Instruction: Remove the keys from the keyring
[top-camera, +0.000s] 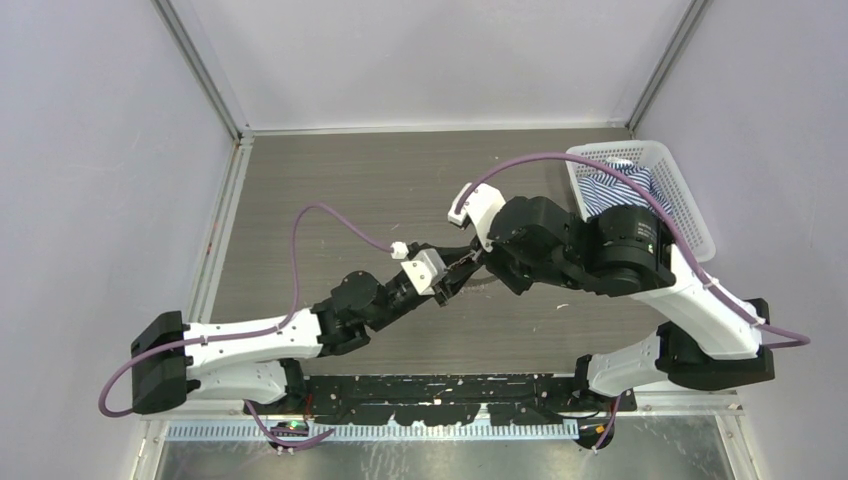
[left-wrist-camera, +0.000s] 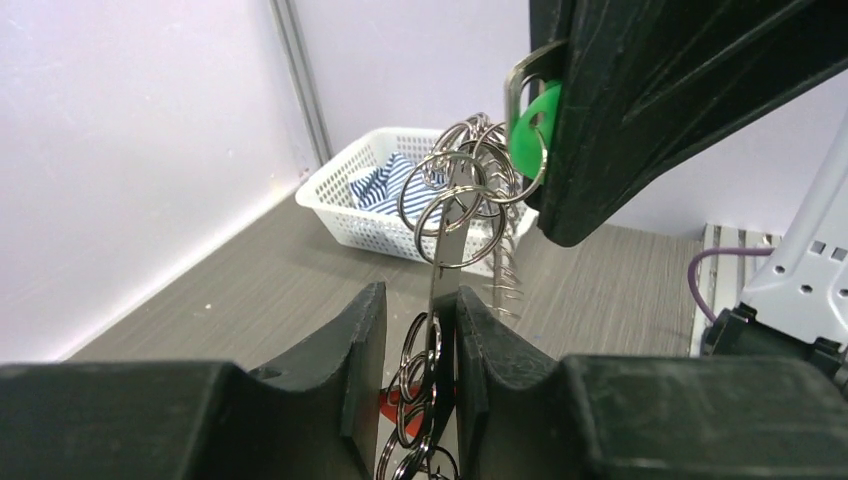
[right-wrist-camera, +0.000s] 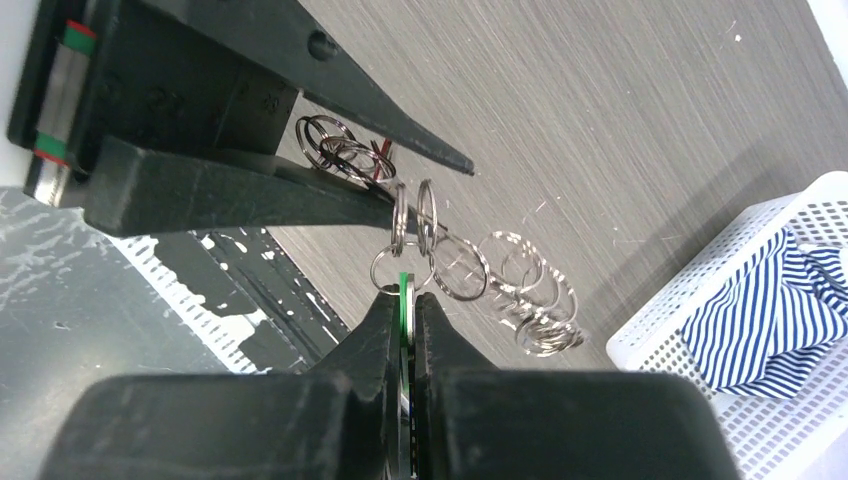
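Keyring: presenting as thin, bright polished metal wire | green key head: showing as glossy smooth plastic | left hand: showing as matt black, faintly grained plastic | bench: reading as matt grey wood-grain, finely scratched | basket: appearing as white perforated plastic | cloth: showing as striped woven fabric

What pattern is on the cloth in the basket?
The cloth has blue and white stripes; clearest in right wrist view.

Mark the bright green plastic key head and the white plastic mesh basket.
bright green plastic key head (left-wrist-camera: 524, 135): left wrist view, on its flat round face.
white plastic mesh basket (left-wrist-camera: 380, 245): left wrist view, on its near side wall.
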